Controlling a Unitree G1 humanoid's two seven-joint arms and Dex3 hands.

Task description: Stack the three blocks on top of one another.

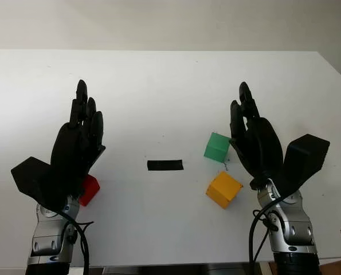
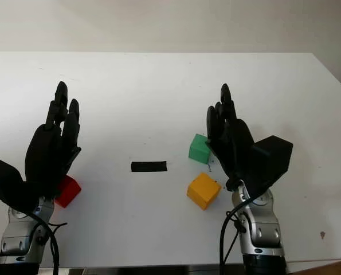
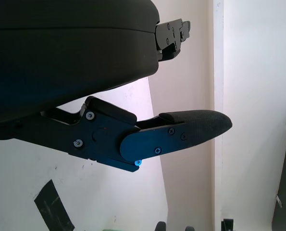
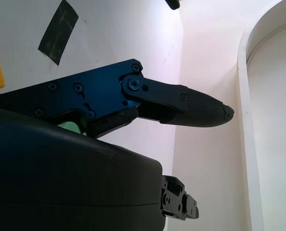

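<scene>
Blocks lie scattered on the white bench (image 1: 170,80), none yet stacked, and we take the black tape strip (image 1: 165,165) at the middle as our landmark. To its right sits the green block (image 1: 216,147), and just nearer us from that, the yellow block (image 1: 223,189), turned corner-on; the two are close but apart. Well to the left of the tape, the red block (image 1: 90,189) is half hidden under the left robot hand (image 1: 78,143), which hangs above it, wide and holding nothing. The right robot hand (image 1: 253,140) is raised right of the tape, also wide and empty, with its fingers just beside the green block. Our worry is that hand coming down on green: with yellow so near, a finger could nudge it away or knock green askew. We also judge that the yellow block's rotation makes it a poor base unless the upper block is squared to it, or the stack may topple. The red block has the longest carry, so a loose grip risks a drop on the way.
</scene>
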